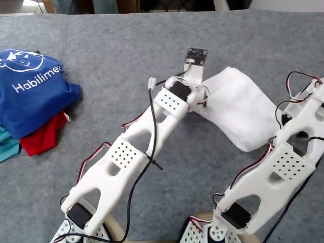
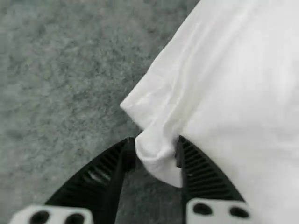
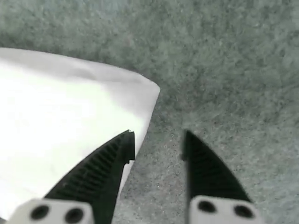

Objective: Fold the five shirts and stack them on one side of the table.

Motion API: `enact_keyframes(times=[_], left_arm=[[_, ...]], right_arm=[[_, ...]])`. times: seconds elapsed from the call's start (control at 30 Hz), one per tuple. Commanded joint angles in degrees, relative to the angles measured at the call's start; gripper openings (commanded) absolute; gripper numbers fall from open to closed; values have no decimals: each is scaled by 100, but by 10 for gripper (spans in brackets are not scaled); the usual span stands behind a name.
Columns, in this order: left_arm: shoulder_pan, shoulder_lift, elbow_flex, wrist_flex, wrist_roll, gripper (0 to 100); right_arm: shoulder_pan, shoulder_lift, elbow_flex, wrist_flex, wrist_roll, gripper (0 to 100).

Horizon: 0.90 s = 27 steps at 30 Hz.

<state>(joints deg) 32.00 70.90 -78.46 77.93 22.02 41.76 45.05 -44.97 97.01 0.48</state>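
A folded white shirt [image 1: 238, 109] lies on the grey felt table, right of centre. My left gripper [image 2: 156, 156] is partly open around a bunched corner of the white shirt [image 2: 224, 88]; in the high view the left gripper [image 1: 198, 99] is at the shirt's left edge. My right gripper [image 3: 156, 145] is open just above the table, one fingertip [image 3: 124, 142] over another corner of the white shirt [image 3: 60, 126] and the other over bare felt. At the table's left edge a blue shirt [image 1: 30, 86] lies on top of a red shirt [image 1: 46, 134] and a teal one [image 1: 7, 144].
The grey table [image 1: 111, 45] has free room at the back and in the middle. The right arm [image 1: 288, 162] stands along the right edge, close to the white shirt.
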Motion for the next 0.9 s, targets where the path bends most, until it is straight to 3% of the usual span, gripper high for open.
enact_keyframes(times=[0.0, 0.17, 0.3, 0.4, 0.63, 0.73, 0.87], left_arm=[[-347, -624, -576, 844, -62, 242], [-1077, -1073, -1552, 1776, -492, 241], [-2079, -1767, -1516, 2321, -659, 238], [-3213, -2532, -971, 2321, -774, 238], [-5640, -4325, 2123, 2321, -1143, 228], [-6360, -5064, 3697, 2242, -1152, 232], [-6800, -5468, 5455, 1284, -1160, 232]], right_arm=[[0, -409, -470, 167, -185, 457], [-299, -426, -1156, 396, -149, 584], [-466, -629, -1771, 404, -149, 545], [-598, -1068, -1947, 413, -149, 452], [-1152, -1868, -1798, 404, -9, 33], [-1521, -2070, -1367, 413, 132, 29], [-2048, -2492, -664, 404, 132, 33]])
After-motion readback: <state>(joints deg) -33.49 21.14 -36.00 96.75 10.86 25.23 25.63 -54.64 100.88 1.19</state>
